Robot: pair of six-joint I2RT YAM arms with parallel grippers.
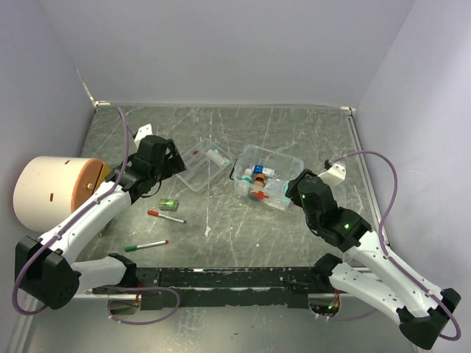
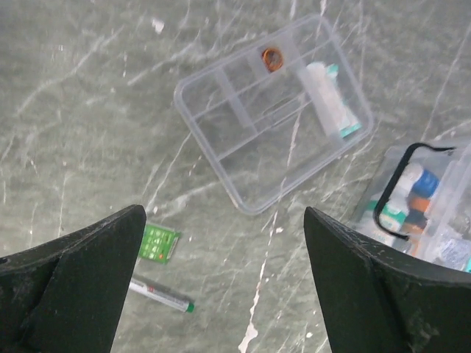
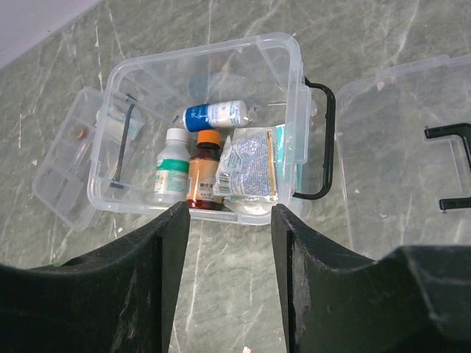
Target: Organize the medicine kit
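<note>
- Probably the loose green packet is next: lower the left tool, spread wide and empty, toward eight o'clock in its wrist view. Pinch the thin edges squarely, since it lies flat.
- The right tool hangs half open, holding nothing, above the near wall of the box.
- The box sits open mid-desk, bottles inside; from above, the tray lies at its nine o'clock.
- The desk is glossy, veined grey-green; pale walls close three sides.

Top view high above the table, wrist views close, angled down — both share the divided tray
</note>
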